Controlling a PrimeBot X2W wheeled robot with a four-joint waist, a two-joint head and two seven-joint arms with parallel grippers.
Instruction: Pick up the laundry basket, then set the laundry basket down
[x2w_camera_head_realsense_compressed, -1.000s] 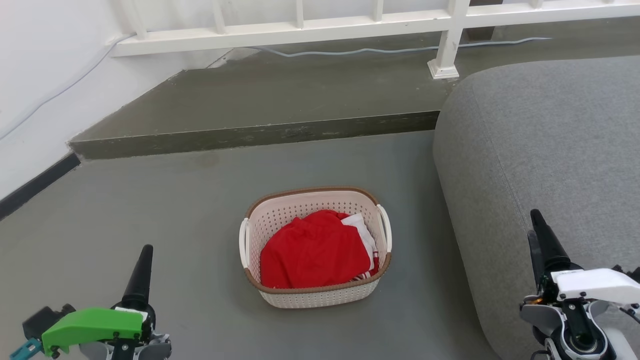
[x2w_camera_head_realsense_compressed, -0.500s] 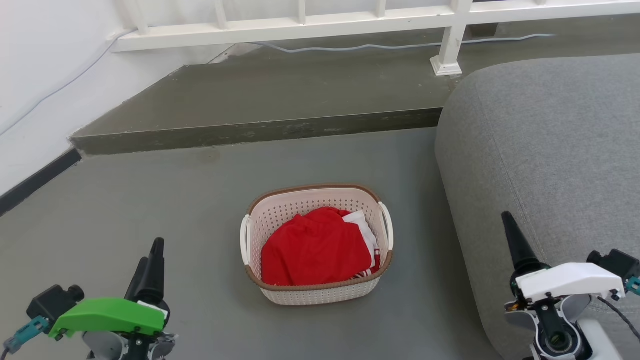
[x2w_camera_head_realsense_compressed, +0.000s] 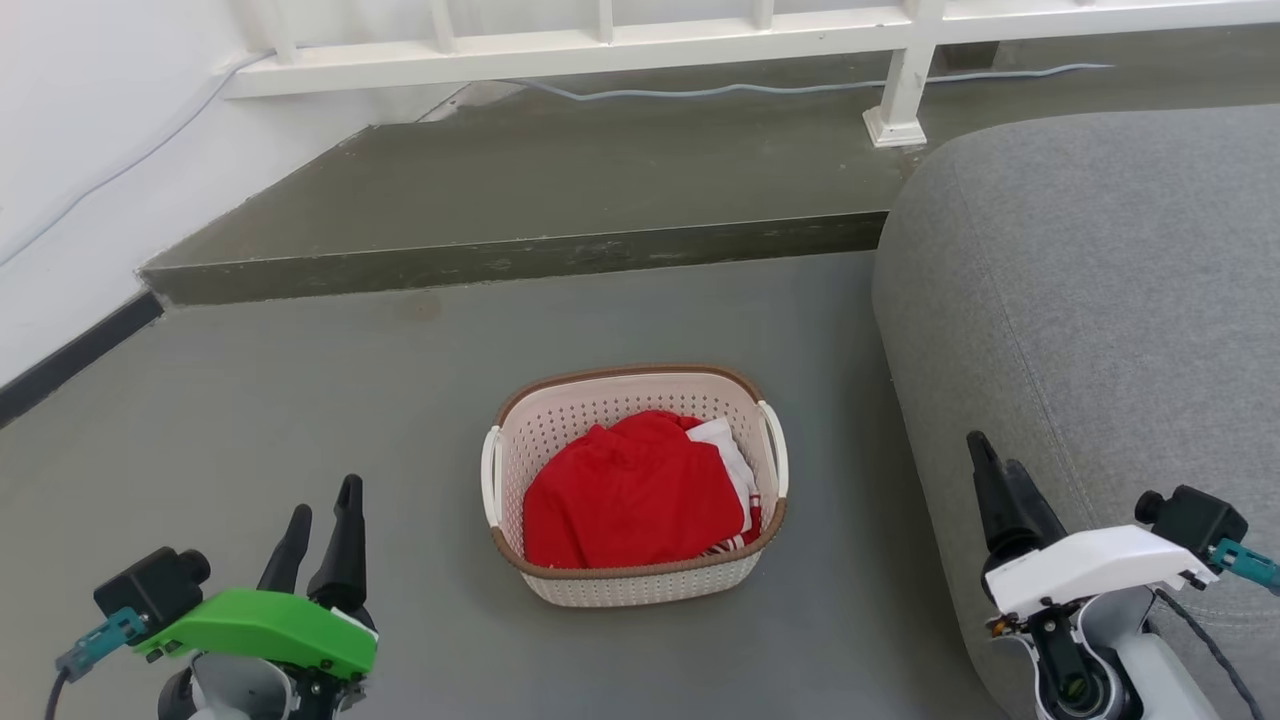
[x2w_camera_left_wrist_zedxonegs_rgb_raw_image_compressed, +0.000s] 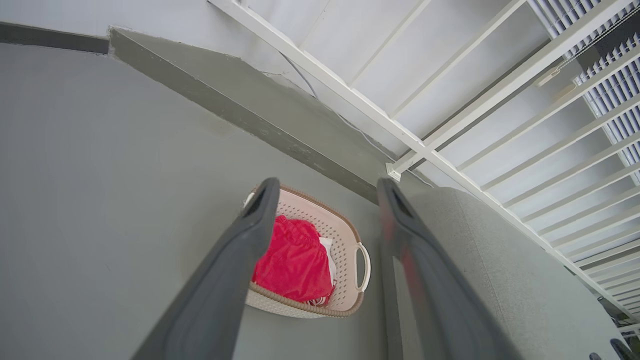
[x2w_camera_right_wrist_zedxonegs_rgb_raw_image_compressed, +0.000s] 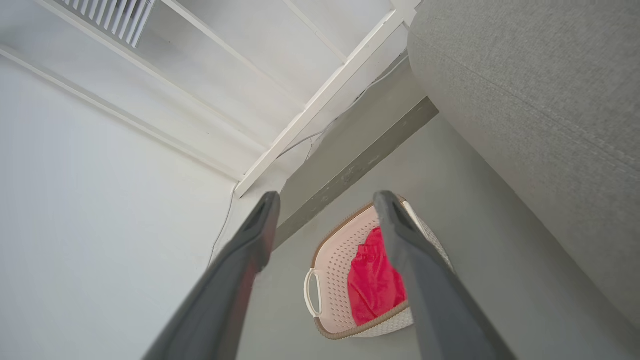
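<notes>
The laundry basket (x2w_camera_head_realsense_compressed: 640, 590) stands on the grey floor in the middle of the head view, cream-white and perforated, with a brown rim and white side handles. A red garment (x2w_camera_head_realsense_compressed: 630, 495) and a white cloth (x2w_camera_head_realsense_compressed: 725, 450) lie inside it. My left gripper (x2w_camera_head_realsense_compressed: 325, 500) hangs open at the lower left, well apart from the basket. At the lower right, beside the sofa, my right gripper (x2w_camera_head_realsense_compressed: 995, 455) is open too. The left wrist view shows the basket (x2w_camera_left_wrist_zedxonegs_rgb_raw_image_compressed: 345, 240) beyond the open left gripper (x2w_camera_left_wrist_zedxonegs_rgb_raw_image_compressed: 328, 185). In the right wrist view the basket (x2w_camera_right_wrist_zedxonegs_rgb_raw_image_compressed: 330, 280) lies beyond the open right gripper (x2w_camera_right_wrist_zedxonegs_rgb_raw_image_compressed: 326, 197).
A grey sofa (x2w_camera_head_realsense_compressed: 1080, 300) fills the right side, close to the basket's right handle. A raised step (x2w_camera_head_realsense_compressed: 520, 260) runs across behind the basket, with a white railing (x2w_camera_head_realsense_compressed: 600, 50), its post (x2w_camera_head_realsense_compressed: 893, 110) and a cable (x2w_camera_head_realsense_compressed: 750, 90). A white wall (x2w_camera_head_realsense_compressed: 80, 150) borders the left.
Both grippers have shifted inward toward the basket and turned, so each now shows two spread fingers. The camera has moved slightly. The basket has stayed in place.
</notes>
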